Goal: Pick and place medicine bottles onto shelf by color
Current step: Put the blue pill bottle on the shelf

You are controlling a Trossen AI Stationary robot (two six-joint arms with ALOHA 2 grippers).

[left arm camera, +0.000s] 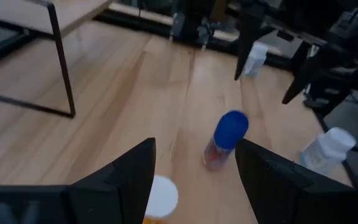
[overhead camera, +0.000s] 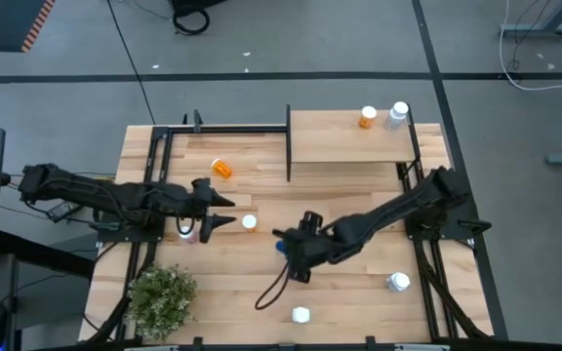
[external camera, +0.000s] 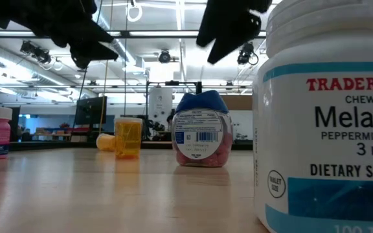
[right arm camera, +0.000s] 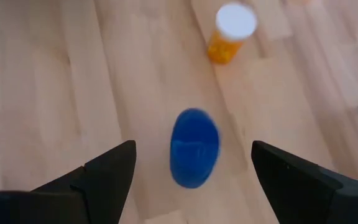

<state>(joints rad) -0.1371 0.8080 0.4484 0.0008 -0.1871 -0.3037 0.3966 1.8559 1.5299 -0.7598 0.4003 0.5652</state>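
A: What sits nearest the table's front edge?

B: A white bottle (overhead camera: 301, 314), with another white one (overhead camera: 397, 282) off toward the right arm's side. They look like ones waiting to be sorted.

A: And the blue-capped bottle (right arm camera: 194, 147)?

B: It stands upright near the middle of the table, directly below the right gripper (right arm camera: 191, 168). The fingers are spread wide on either side of it, touching nothing, probably lined up to come down on it. Its cap is blue, and the clear body shows pinkish pills and a white label.

A: The left gripper (left arm camera: 194, 177)?

B: It hangs over an upright orange bottle (overhead camera: 249, 223) with a white cap, fingers apart and holding nothing.

A: Farther back?

B: An orange bottle (overhead camera: 221, 168) lies tipped over. On the shelf (overhead camera: 330, 146) beyond, an orange bottle (overhead camera: 367, 118) and a white one (overhead camera: 398, 115) stand side by side.
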